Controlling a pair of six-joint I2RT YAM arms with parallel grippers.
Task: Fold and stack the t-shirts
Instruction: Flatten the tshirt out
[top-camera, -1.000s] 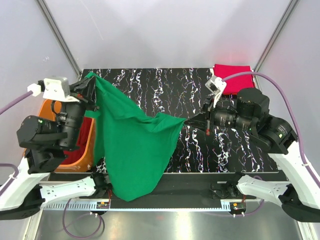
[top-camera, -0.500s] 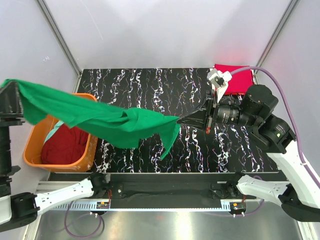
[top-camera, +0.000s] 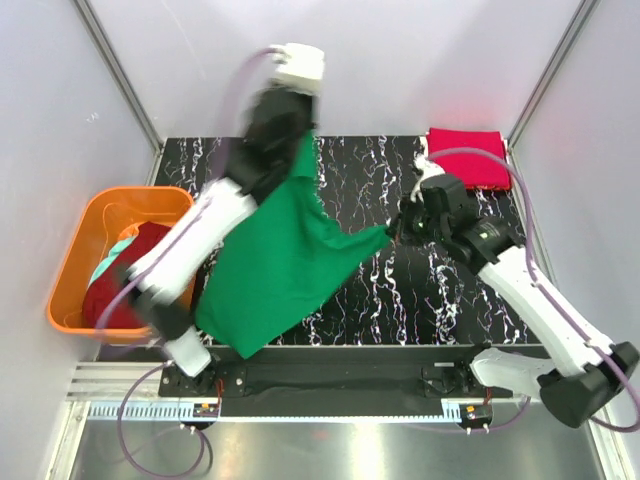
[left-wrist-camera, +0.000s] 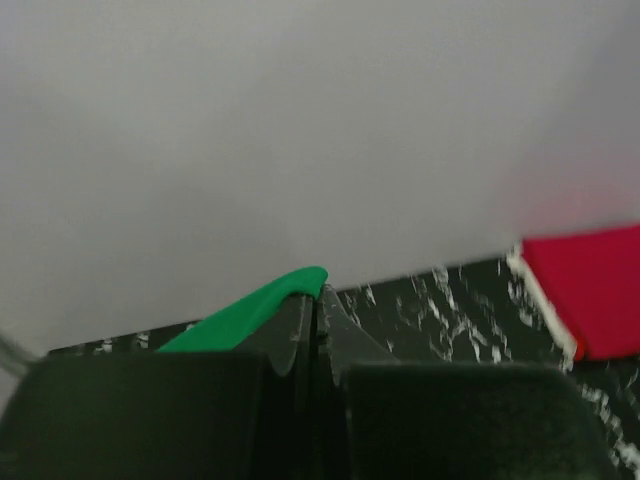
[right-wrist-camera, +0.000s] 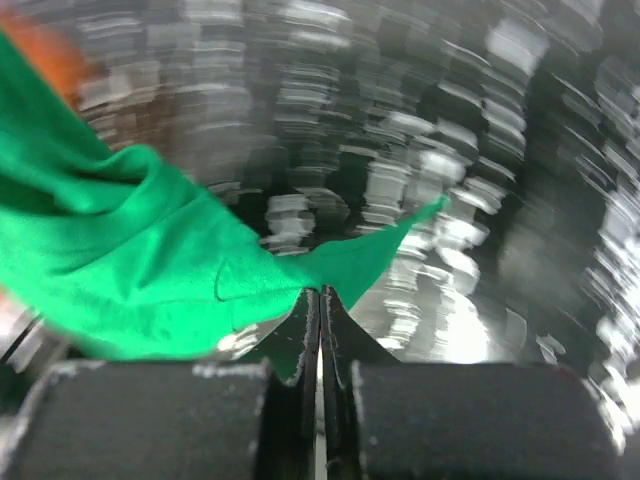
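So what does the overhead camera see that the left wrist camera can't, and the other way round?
Overhead only: the orange basket holding a maroon shirt and teal garment, plus the right end effector pinching the green shirt. Left wrist only: the left end effector shut on a green edge, close up. Both: green shirt, folded red shirt, black marbled table.

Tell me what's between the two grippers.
The green tee spans from the left gripper to the right gripper, both shut on it; the top view shows this.
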